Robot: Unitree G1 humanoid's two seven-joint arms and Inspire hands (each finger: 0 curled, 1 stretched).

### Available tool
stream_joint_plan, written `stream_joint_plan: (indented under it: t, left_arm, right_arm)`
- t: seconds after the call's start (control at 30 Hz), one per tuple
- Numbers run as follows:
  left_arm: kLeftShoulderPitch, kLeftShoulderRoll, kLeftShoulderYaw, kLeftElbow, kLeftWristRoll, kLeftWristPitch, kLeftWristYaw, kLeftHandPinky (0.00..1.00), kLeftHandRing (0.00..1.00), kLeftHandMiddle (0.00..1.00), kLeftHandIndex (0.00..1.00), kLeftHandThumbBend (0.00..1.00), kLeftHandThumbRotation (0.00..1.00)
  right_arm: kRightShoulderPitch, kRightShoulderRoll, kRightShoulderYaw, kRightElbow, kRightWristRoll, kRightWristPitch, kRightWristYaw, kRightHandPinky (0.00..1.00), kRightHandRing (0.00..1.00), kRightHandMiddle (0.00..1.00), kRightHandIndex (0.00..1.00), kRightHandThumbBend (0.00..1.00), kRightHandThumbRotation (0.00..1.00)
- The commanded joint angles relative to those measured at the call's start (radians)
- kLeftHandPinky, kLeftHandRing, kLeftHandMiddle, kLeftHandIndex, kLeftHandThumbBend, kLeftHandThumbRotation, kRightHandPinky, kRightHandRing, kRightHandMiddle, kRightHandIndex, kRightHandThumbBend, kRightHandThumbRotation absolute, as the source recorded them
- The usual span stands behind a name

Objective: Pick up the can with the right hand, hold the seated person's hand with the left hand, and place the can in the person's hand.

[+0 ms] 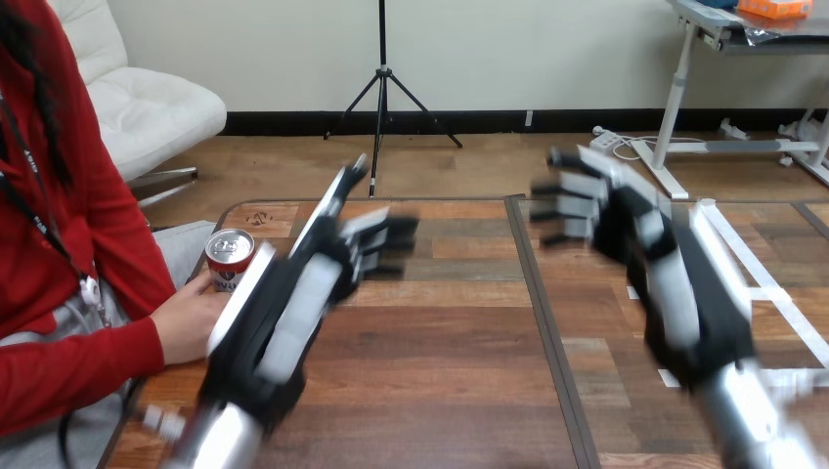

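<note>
We find the can (230,258) upright at the table (450,391) edge, touching the person's hand (186,322), just beside the left hand (293,298). It and the right hand (665,264) hang raised, fingers released, empty.

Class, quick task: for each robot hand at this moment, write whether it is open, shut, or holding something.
Left hand: open, holding nothing.
Right hand: open, fingers relaxed, holding nothing.
</note>
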Motion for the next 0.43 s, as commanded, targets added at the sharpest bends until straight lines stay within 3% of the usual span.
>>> stream_joint_plan:
  t: [0.0,0.4]
  left_arm:
    - [0.038,-0.026,0.013,-0.083,-0.045,-0.051,-0.006,0.57,0.7,0.74,0.99,0.67,0.98]
    - [0.131,-0.045,-0.005,-0.143,-0.114,-0.019,-0.023,0.46,0.63,0.66,0.93,0.6,0.92]
  right_arm:
    - [0.042,0.033,-0.008,-0.06,0.024,-0.053,0.021,0.66,0.73,0.78,0.87,0.85,1.0]
    - [0.148,0.08,-0.005,-0.024,0.019,-0.113,0.058,0.68,0.74,0.78,0.86,0.87,1.0]
